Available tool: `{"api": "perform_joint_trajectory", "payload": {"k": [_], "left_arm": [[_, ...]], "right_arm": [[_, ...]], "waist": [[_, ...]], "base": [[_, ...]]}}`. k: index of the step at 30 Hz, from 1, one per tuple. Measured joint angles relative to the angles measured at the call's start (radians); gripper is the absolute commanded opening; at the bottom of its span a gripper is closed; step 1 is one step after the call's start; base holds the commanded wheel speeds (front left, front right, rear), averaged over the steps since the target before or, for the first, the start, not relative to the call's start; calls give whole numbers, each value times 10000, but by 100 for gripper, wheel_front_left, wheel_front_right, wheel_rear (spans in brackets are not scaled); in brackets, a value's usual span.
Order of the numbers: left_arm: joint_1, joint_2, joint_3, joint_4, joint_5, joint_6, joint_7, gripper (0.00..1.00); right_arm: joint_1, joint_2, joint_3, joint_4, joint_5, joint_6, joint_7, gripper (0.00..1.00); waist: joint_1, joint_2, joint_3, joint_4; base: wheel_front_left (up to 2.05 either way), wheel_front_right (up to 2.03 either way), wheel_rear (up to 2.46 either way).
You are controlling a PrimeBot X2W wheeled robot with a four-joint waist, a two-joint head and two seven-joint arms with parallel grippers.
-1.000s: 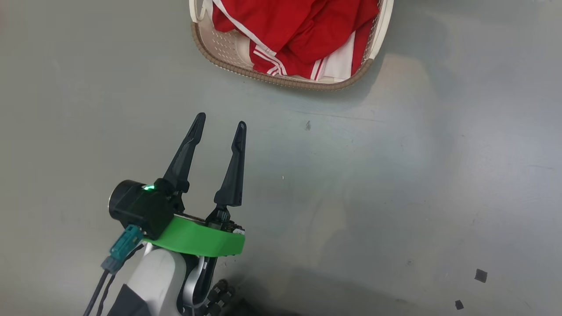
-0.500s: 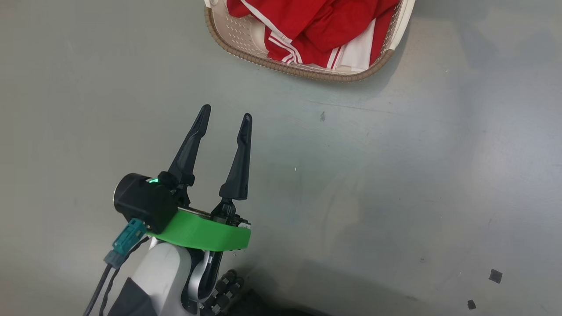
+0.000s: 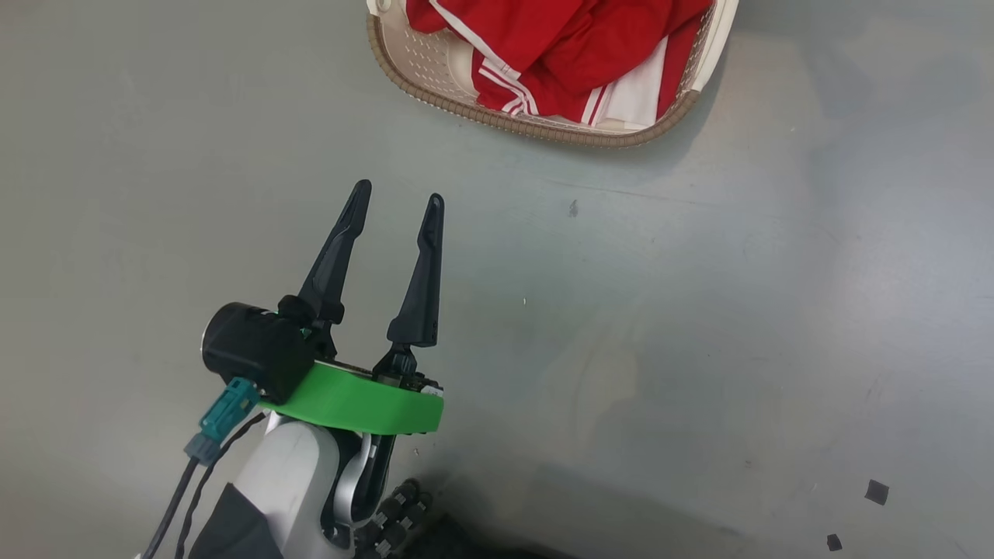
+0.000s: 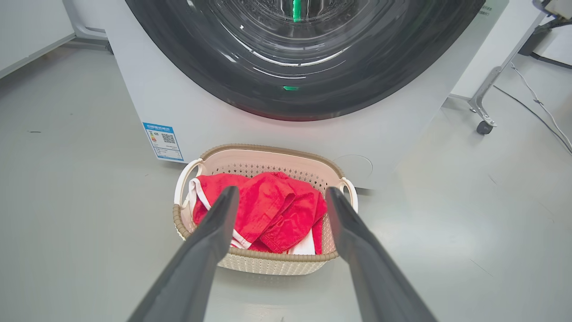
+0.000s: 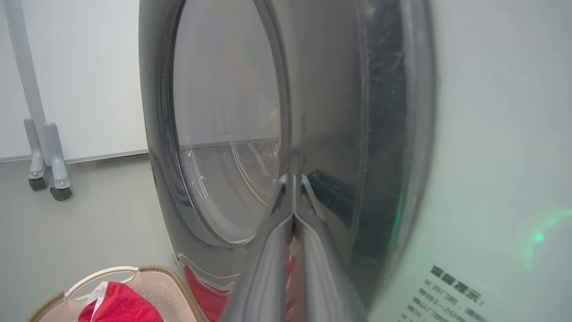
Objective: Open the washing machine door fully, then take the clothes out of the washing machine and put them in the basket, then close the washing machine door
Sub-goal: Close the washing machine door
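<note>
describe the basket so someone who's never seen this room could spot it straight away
Find the big white washing machine with its round black-rimmed door. On the grey floor just in front of it, below the door, sits the basket. It is a small cream perforated tub with a brown woven-look rim and two side handles, and red clothes with white trim lie inside.

red white-striped clothes [image 3: 575,46], cream perforated basket [image 3: 435,74]

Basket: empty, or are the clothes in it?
Not empty: red clothes with white trim lie heaped inside the basket, in front of the washing machine.
</note>
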Motion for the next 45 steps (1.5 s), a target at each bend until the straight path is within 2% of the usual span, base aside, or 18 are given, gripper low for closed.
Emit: {"api": "perform_joint_trajectory", "payload": {"k": [6,12,22,26,29,37,39,45], "left_arm": [[-83,-6,121,174,0,17,0,100],[-187,-10,357,483,207,17,0,100],[-187,-10,690,886,591,-4,-2,100],[-181,-10,809,1030,784,-84,0,100],[-151,-6,1024,1170,884,-86,0,100],[482,-4,1544,1572,1174,-253,0,100],[647,0,1638,1670,1174,-265,0,100],[1121,10,1741,1726,1195,-441,0,100]], "right_arm": [[182,77,305,546,-90,-84,-424,0],[1333,125,897,1055,-198,-184,-765,0],[3319,976,943,1221,259,-184,-1014,0],[3916,1141,706,1221,558,-263,-1014,0],[4430,1333,357,1149,779,-449,-1014,0],[5947,1896,-1214,167,1266,-982,-1014,0],[6387,1998,-1490,36,1340,-1007,-1012,0],[7549,2048,-1933,-299,1302,-1264,-1012,0]], "waist": [[0,0,-306,-52],[0,0,-832,-177],[0,0,-2035,-607],[0,1,-2419,-805],[0,0,-2810,-1025],[-1,0,-4030,-1743],[0,0,-4307,-1899],[0,1,-5122,-2367]], "base": [[0,0,0],[0,0,0],[0,0,0],[0,0,0],[0,0,0],[0,0,0],[0,0,0],[0,0,0]]}}
